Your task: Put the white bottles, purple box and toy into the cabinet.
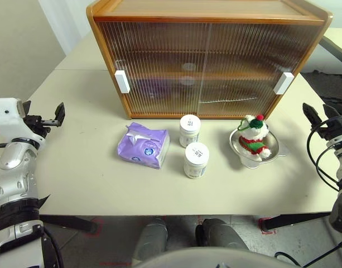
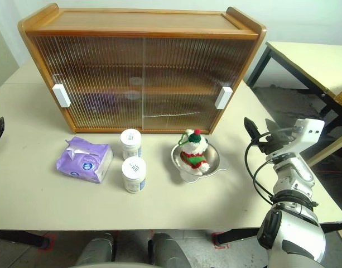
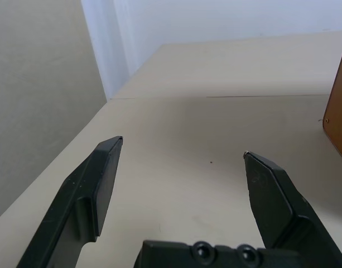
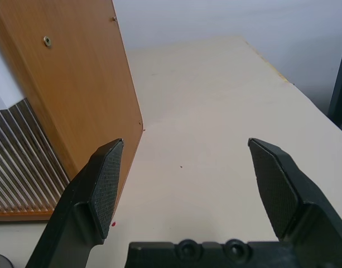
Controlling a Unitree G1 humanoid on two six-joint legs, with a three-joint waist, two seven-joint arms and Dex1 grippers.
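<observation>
Bottles (image 1: 192,142) mid-table, between grippers | left gripper (image 1: 45,118) empty, agape; right gripper (image 2: 260,134) likewise

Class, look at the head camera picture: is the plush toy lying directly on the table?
No: the toy sits inside a shiny metal bowl, which stands on the table.

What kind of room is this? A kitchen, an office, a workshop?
Probably a lab or test room dressed as a home corner. A plain cream table holds one wooden cabinet and a few household props, a second bare table stands nearby, and red tape marks dot the floor.
</observation>
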